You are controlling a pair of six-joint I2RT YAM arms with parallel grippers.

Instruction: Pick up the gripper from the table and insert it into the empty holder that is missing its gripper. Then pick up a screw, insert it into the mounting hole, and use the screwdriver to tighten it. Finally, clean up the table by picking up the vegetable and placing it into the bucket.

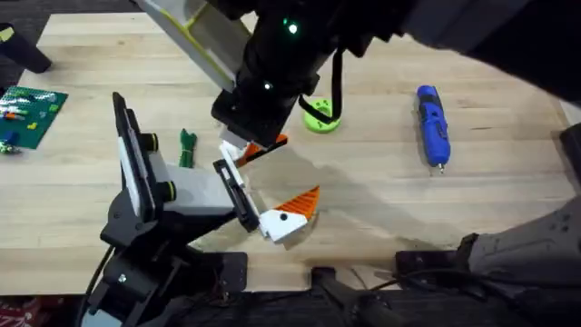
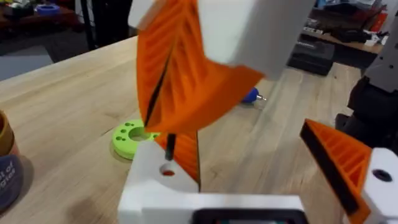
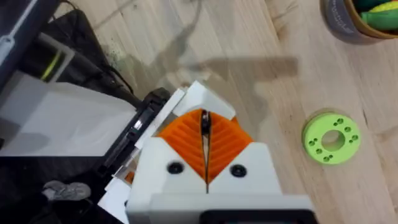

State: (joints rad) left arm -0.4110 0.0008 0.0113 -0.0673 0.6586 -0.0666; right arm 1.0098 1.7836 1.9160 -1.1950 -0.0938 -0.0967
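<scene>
dark blurred arm (image 1: pixel 290 45) sits closest under the overhead camera and reaches down over the stand (image 1: pixel 172 195). right gripper (image 3: pixel 204 119) is pinched narrow on a thin black pin (image 3: pixel 204 122), which looks like a screw but i can't confirm. it hangs right over the holder (image 3: pixel 140 124), the black bar fronting the white-grey body. a white block (image 3: pixel 202 93) pokes out just past the orange pads (image 3: pixel 186 134), next to the bar's end; can't tell if it's seated. from the left wrist, the pin's tip (image 2: pixel 169 146) is just above a hole in a white part (image 2: pixel 163 177). left gripper (image 2: pixel 186 186): can't tell its state. a mounted orange-tipped finger (image 1: pixel 292 213) sticks out of the stand's near side. screwdriver (image 1: pixel 432 125) lies well apart on the table's (image 1: pixel 381 209) right, tip toward the robot. vegetable (image 1: pixel 187 145) lies just behind the stand, left of the gripper. lime ring (image 1: pixel 320 116) is just right of the arm. bucket (image 3: pixel 345 25) is beyond the ring with yellow-green stuff inside, and its dark label (image 2: pixel 7 177) has lettering i can't read. green circuit board (image 1: pixel 29 113) at far left, no readable print.
</scene>
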